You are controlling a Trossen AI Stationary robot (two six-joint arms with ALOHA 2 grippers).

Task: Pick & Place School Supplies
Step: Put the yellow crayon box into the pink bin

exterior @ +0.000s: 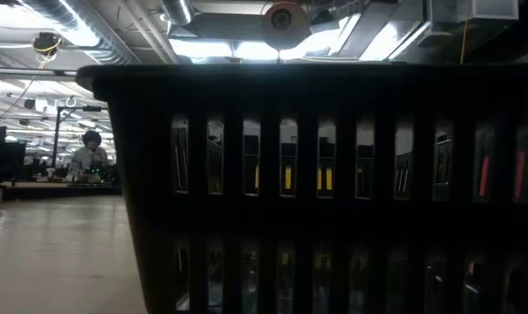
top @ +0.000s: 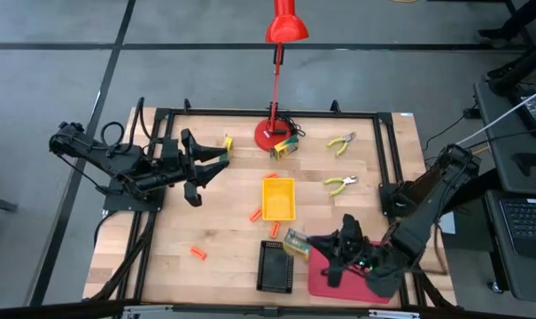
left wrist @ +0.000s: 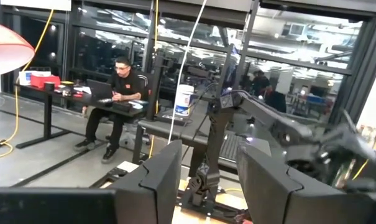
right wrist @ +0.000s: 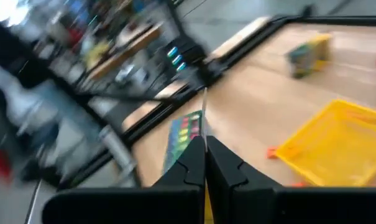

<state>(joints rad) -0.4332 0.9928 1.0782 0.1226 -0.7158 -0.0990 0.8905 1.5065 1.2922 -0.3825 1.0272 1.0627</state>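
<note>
From above, the right gripper (top: 305, 241) is hovering over the gap between the black tray (top: 276, 266) and the red tray (top: 338, 282), its jaws pinched on a printed box (top: 296, 241). The yellow tray (top: 279, 198) is lying just beyond those jaws, with orange sticks (top: 255, 214) beside it and another stick (top: 198, 253) well off toward the left arm. Two pliers (top: 342, 142) are resting farther out, near the lamp (top: 275, 133), and a second box (top: 285, 147) is sitting against the lamp's base. The left gripper (top: 216, 156) is waiting at the far left of the table, jaws partly open, a small yellow piece (top: 228, 142) just beyond its tips.

At table height, the black tray's slotted wall (exterior: 333, 192) is filling nearly everything.

The left wrist is showing its fingers (left wrist: 156, 180) held a little apart, facing the room, where a person (left wrist: 116, 99) is sitting.

The right wrist is showing its fingers (right wrist: 191, 165) closed together on the box (right wrist: 184, 134), which is sticking out ahead of them; the yellow tray (right wrist: 334, 146) and the second box (right wrist: 309, 55) are lying beyond.
</note>
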